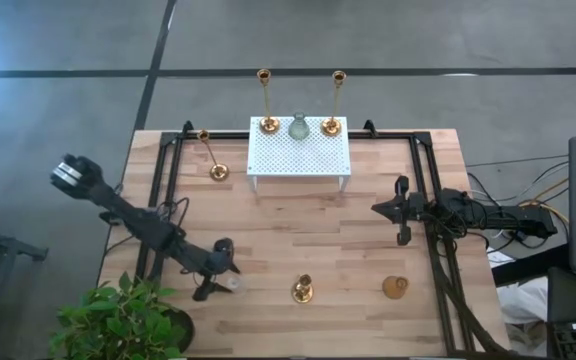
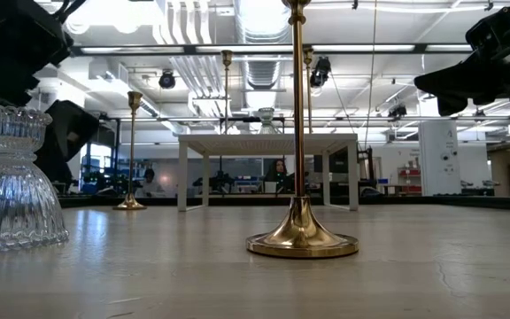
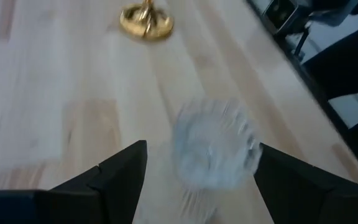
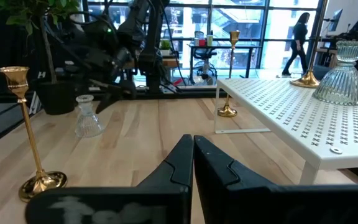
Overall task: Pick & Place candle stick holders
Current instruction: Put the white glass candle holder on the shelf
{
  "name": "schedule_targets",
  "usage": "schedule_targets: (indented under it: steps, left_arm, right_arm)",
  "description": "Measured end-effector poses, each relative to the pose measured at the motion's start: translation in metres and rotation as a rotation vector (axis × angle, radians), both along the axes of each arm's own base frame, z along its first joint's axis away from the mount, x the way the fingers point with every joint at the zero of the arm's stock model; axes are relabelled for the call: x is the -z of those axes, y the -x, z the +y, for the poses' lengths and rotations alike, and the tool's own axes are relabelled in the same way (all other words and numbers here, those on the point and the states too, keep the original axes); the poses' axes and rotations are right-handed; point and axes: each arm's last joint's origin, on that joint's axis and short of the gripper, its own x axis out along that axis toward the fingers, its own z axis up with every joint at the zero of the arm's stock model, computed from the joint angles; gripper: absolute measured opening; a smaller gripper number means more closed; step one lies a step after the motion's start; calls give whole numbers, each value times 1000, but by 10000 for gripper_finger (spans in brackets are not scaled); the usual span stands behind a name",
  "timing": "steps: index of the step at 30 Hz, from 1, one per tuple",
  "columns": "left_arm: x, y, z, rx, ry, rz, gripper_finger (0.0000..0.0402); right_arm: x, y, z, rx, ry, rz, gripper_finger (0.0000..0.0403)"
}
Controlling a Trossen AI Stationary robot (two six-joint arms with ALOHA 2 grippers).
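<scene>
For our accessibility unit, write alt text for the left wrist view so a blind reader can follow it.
A clear glass holder stands on the wooden table between the open fingers of the left hand, not gripped. Farther off sits the round base of a brass holder.

No readable text, label, brand or number shows in any view. Nothing here carries legible writing or signs.
</scene>
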Motion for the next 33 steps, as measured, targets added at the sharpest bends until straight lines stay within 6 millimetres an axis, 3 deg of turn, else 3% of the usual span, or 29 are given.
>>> schedule_targets:
  steps: [18,22,30,33]
  left_arm:
    - [22,-17,-11,23,-16,-23,278]
    - [26,-17,-11,22,-25,-7,245]
    - [17,-18,-11,4,-17,-59,132]
    - [15,-17,-9,-13,-25,-65,130]
  right_arm:
    - [0,0,0,-1,1,0,8]
    - [0,0,0,0,2,1,8]
    - [0,0,0,0,0,0,8]
    - [0,0,0,0,1,0,8]
